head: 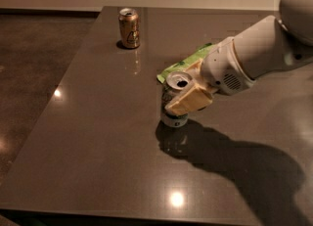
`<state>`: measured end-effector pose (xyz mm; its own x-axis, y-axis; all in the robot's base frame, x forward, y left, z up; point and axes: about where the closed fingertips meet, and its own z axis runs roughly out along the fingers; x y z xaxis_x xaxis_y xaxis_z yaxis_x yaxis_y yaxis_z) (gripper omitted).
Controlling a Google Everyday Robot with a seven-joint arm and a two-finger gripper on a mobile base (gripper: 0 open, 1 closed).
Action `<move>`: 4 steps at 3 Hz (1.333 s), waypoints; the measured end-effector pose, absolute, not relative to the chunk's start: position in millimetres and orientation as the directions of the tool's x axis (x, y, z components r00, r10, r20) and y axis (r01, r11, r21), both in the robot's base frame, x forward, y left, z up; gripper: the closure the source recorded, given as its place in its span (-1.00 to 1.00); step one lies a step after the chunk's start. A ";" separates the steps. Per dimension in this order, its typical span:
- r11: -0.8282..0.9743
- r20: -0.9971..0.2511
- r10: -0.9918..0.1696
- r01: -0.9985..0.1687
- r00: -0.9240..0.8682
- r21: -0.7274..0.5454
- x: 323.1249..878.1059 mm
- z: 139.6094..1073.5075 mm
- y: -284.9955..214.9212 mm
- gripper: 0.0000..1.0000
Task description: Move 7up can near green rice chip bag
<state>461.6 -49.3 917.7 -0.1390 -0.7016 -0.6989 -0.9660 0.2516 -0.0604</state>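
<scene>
The 7up can stands upright near the middle of the dark table, its silver top with the pull-tab hole facing up. My gripper is shut on the 7up can, its cream fingers clasping the can's upper body from the right. The green rice chip bag lies right behind the can, mostly hidden by my white arm; only its light-green left end shows.
A copper-brown can stands upright at the table's far left. The table's left edge runs diagonally beside a dark floor. My arm's shadow falls on the table at the front right.
</scene>
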 end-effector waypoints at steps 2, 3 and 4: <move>0.315 -0.700 -0.687 -0.948 -0.197 -0.042 482.4 897.7 -80.0 0.68; 0.339 -0.701 -0.683 -0.939 -0.207 -0.054 487.4 895.5 -92.3 0.21; 0.347 -0.703 -0.681 -0.936 -0.203 -0.065 489.8 895.3 -99.5 -0.25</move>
<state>489.8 -99.5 895.3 -0.2035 -0.6813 -0.7032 -0.9358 0.3466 -0.0650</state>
